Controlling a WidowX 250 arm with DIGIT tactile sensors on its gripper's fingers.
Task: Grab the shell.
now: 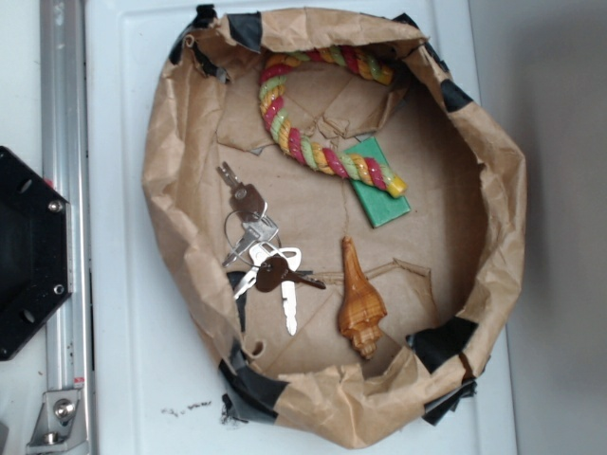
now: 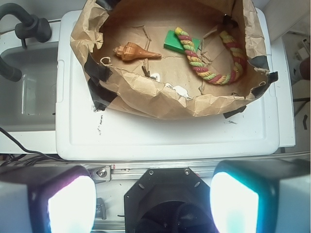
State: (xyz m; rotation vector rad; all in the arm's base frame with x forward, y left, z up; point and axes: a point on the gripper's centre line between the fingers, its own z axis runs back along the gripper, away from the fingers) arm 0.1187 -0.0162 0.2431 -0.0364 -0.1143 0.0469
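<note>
The shell is glossy orange-brown, long and tapered. It lies inside the brown paper basket near its front rim, point toward the green block. In the wrist view the shell lies at the upper left inside the basket. My gripper is open and empty, its two pads wide apart. It hangs high above the robot base, well short of the basket. The gripper does not show in the exterior view.
A bunch of silver keys lies left of the shell. A striped rope curves over a green block. The basket sits on a white lid. The black robot base and a metal rail stand at left.
</note>
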